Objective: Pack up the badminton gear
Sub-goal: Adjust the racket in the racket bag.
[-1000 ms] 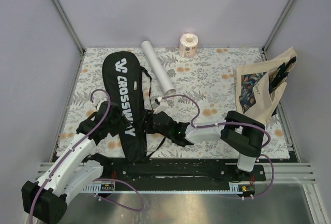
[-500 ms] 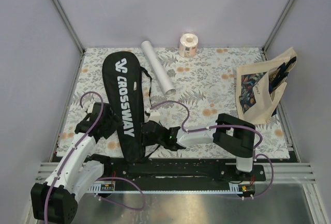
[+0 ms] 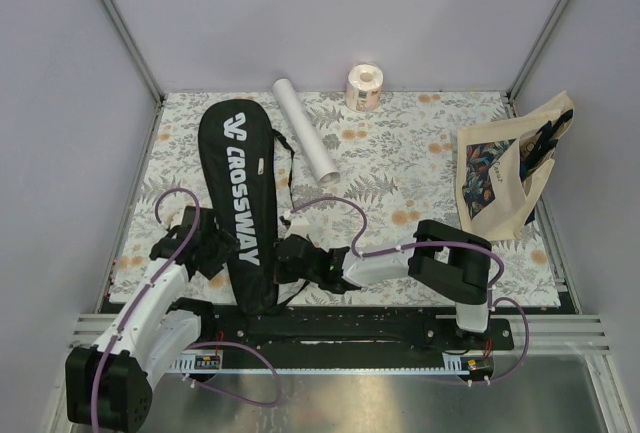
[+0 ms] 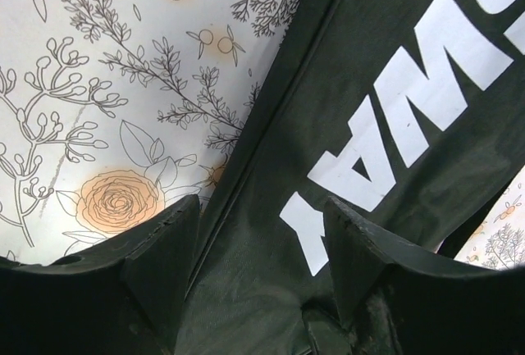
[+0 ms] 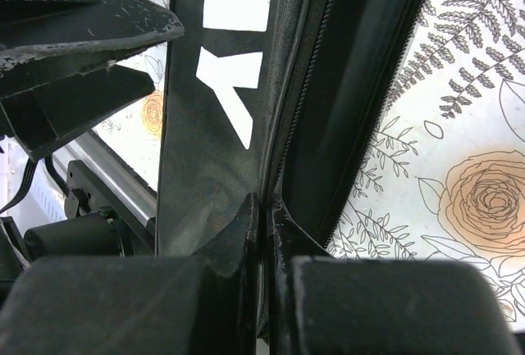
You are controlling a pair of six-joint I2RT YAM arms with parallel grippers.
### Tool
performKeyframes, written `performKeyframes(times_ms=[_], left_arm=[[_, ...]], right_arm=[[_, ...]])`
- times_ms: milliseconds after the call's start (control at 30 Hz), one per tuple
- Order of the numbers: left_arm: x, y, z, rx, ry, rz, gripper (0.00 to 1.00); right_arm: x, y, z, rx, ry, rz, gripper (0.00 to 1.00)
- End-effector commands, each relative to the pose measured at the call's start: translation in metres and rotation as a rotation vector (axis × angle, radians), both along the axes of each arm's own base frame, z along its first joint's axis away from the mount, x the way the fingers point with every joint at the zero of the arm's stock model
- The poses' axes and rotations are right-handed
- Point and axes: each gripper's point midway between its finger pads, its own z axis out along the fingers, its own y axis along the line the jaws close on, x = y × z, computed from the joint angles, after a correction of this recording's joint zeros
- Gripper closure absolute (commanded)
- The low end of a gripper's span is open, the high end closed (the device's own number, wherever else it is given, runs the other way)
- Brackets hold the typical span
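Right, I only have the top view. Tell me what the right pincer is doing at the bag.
Observer: On the right wrist view, the right pincer is shut on the bag's edge, right beside the zipper.
Operator: Now give me the left one.
Observer: On the left wrist view, the left pincer is open and sits astride the bag's edge, with one side over the cloth and the other over the white lettering.
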Motion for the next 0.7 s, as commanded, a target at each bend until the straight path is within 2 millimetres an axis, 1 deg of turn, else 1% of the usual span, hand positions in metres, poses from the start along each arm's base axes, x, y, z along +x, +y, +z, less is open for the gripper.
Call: performKeyframes(times_ms=[0, 67, 100, 133, 200, 267, 300, 400, 467, 533, 567, 667], left_arm=[[0.007, -0.003, 0.004, -0.032, -0.036, 0.025, 0.35], [0.009, 0.0, 0.009, -0.015, -0.057, 0.032, 0.34], [0.011, 0.003, 0.012, -0.006, -0.073, 0.038, 0.34], [0.013, 0.003, 0.015, -0.002, -0.085, 0.037, 0.35], [0.018, 0.004, 0.023, 0.009, -0.117, 0.027, 0.34], [0.023, 0.006, 0.031, 0.031, -0.137, 0.0, 0.34], [0.025, 0.007, 0.035, 0.048, -0.139, -0.014, 0.34], [0.029, 0.015, 0.049, 0.106, -0.144, -0.036, 0.34], [0.031, 0.017, 0.056, 0.124, -0.152, -0.043, 0.34], [0.034, 0.017, 0.063, 0.127, -0.174, -0.047, 0.34], [0.036, 0.017, 0.066, 0.123, -0.184, -0.046, 0.33], [0.038, 0.014, 0.069, 0.108, -0.196, -0.049, 0.33]], right_arm=[[0.0, 0.002, 0.018, 0.062, 0.001, 0.024, 0.82], [0.007, -0.008, 0.035, 0.071, -0.038, 0.0, 0.57], [0.014, -0.015, 0.038, 0.064, -0.056, -0.019, 0.5], [0.023, -0.019, 0.043, 0.063, -0.069, -0.033, 0.47], [0.042, -0.025, 0.045, 0.042, -0.081, -0.043, 0.39], [0.061, -0.027, 0.04, 0.026, -0.061, -0.044, 0.32], [0.072, -0.027, 0.039, 0.027, -0.054, -0.053, 0.31], [0.093, -0.024, 0.032, 0.028, -0.035, -0.072, 0.3], [0.101, -0.015, 0.027, 0.034, -0.023, -0.069, 0.29], [0.107, -0.004, 0.017, 0.034, 0.005, -0.054, 0.27], [0.113, 0.003, 0.018, 0.042, 0.009, -0.054, 0.25], [0.125, 0.012, 0.0, 0.01, 0.034, -0.073, 0.24]])
